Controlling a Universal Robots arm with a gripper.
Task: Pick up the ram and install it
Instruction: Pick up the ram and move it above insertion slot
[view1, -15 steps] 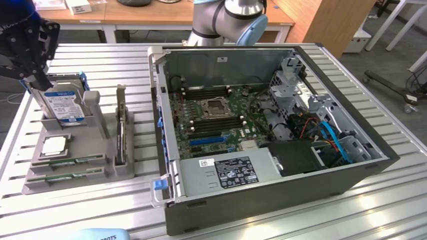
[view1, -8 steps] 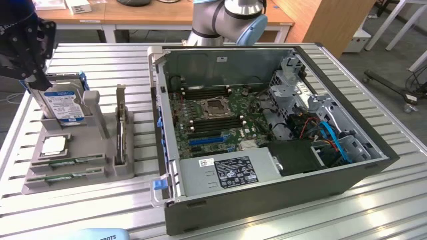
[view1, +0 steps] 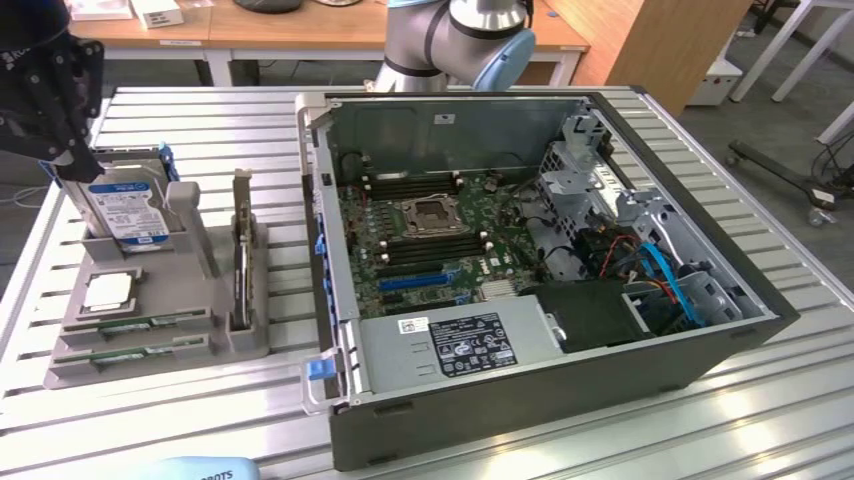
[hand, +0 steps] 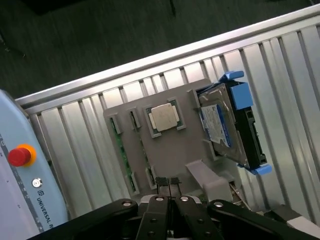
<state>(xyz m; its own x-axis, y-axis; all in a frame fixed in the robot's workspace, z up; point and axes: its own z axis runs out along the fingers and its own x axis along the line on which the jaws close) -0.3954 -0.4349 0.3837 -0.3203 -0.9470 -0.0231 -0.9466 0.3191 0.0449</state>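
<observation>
The arm (view1: 454, 30) hangs raised, its jaws pressed together, pointing downward.

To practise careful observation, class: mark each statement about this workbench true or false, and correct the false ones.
1. Two ram sticks lie in the holder. True.
2. The fingers are shut and hold nothing. True.
3. The processor sits on the motherboard. False: it lies in the holder.
4. The hard drive lies flat on the table. False: it stands tilted in the holder.
5. The case is closed. False: its side is open and the motherboard shows.
</observation>
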